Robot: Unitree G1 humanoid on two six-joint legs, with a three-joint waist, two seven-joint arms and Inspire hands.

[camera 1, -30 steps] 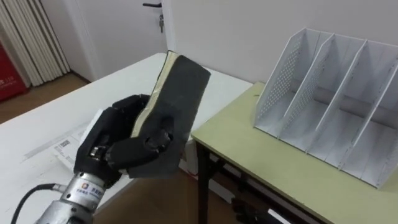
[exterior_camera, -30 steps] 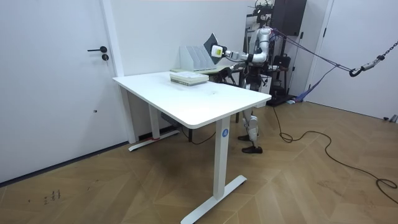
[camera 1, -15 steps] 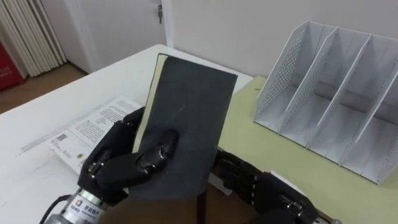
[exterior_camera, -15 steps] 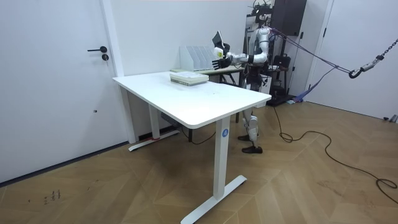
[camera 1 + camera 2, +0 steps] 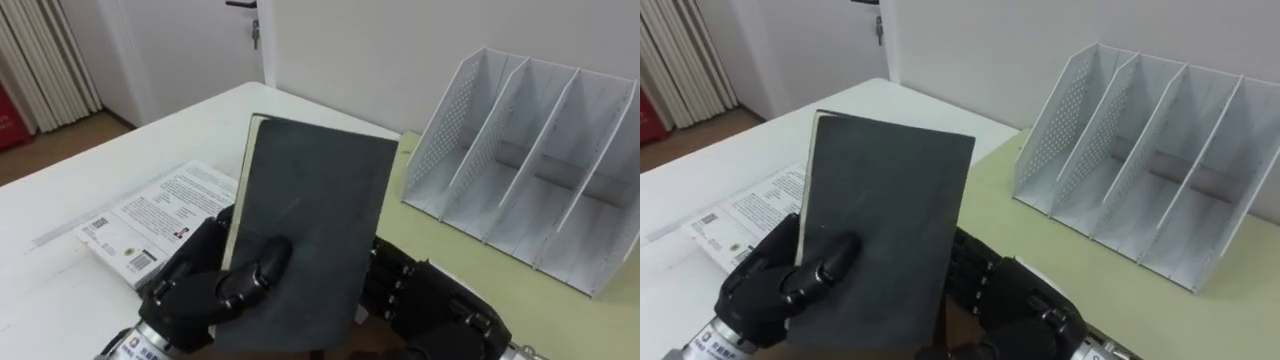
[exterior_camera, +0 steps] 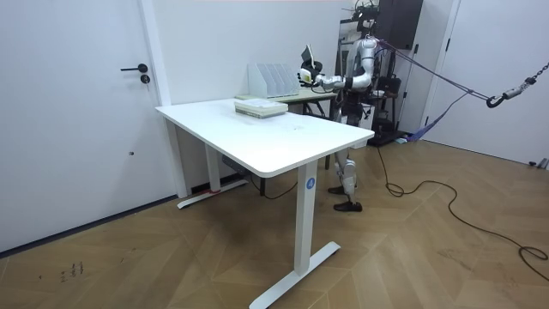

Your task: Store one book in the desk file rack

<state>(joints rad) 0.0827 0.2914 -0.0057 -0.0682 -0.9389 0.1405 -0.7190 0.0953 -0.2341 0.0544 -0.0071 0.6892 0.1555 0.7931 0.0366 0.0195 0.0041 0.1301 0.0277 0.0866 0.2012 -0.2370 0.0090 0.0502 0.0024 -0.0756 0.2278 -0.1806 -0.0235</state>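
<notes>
I hold a dark grey book point(image 5: 310, 230) upright in front of me, its cover facing the camera. My left hand point(image 5: 200, 290) is shut on its lower left part, with the thumb across the cover. My right hand point(image 5: 430, 315) sits against the book's lower right edge, reaching behind it. The white perforated file rack point(image 5: 530, 170) stands on a light green desk point(image 5: 480, 265) at the right, its slots holding nothing. In the room view I stand at the far end of the white table, with the book point(image 6: 307, 56) raised beside the rack point(image 6: 268, 81).
A second book point(image 5: 150, 220) with a printed white cover lies flat on the white table point(image 5: 180, 130) at the left. The green desk adjoins that table. A door point(image 5: 240, 20) and a wall are behind.
The book has turned so its cover faces the camera and has shifted right, toward the green desk. My right hand came up from below to the book's right edge.
</notes>
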